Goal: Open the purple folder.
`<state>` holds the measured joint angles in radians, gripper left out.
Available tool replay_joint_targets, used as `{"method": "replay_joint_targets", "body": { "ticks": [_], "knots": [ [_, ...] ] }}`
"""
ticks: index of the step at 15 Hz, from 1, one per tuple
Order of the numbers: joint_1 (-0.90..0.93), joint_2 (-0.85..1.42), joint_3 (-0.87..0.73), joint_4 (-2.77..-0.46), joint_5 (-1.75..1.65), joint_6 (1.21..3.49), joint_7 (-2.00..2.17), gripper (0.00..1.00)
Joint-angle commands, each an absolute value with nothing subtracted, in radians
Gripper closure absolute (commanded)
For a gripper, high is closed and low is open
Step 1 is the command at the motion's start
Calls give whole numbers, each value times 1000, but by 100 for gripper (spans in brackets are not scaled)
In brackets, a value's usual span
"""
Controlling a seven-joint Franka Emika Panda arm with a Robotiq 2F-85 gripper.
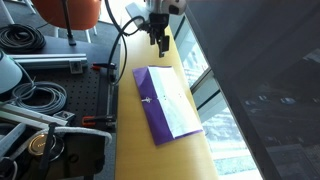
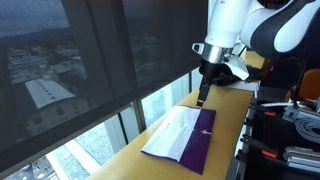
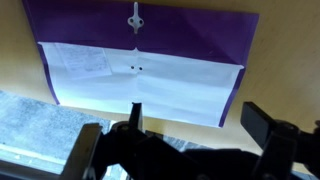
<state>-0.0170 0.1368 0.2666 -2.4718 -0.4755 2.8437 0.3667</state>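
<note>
The purple folder [image 1: 158, 112] lies flat on the yellow table [image 1: 135, 150] beside the window. It also shows in the other exterior view [image 2: 195, 148] and in the wrist view [image 3: 180, 25]. A white sheet [image 3: 140, 85] covers its window-side half, with a small clasp [image 3: 135, 17] on the purple half. My gripper [image 1: 160, 44] hangs above the table past the folder's far end, not touching it. It shows in the other exterior view [image 2: 203, 96] too. In the wrist view its fingers [image 3: 198, 122] are apart with nothing between them.
A window with dark blinds [image 2: 70, 70] runs along the table's long edge. On the other side stands a black perforated bench [image 1: 85, 100] with coiled cables [image 1: 25, 40] and tools. An orange chair [image 1: 70, 12] is at the back.
</note>
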Motion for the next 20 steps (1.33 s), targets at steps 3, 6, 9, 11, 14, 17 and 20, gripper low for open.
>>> {"method": "replay_joint_targets", "body": {
  "ticks": [3,6,9,11,14,17,20],
  "knots": [
    [-437,256,523,-2478,-71,2826,-76,0],
    [-418,218,446,-2418,143,2711,-309,0],
    [-358,137,344,-2392,217,2549,-393,0],
    [-297,81,276,-2397,233,2456,-428,0],
    [-210,132,188,-2378,214,2515,-404,0],
    [-198,149,176,-2378,214,2520,-404,0],
    [-199,153,175,-2377,215,2520,-404,0]
  ]
}}
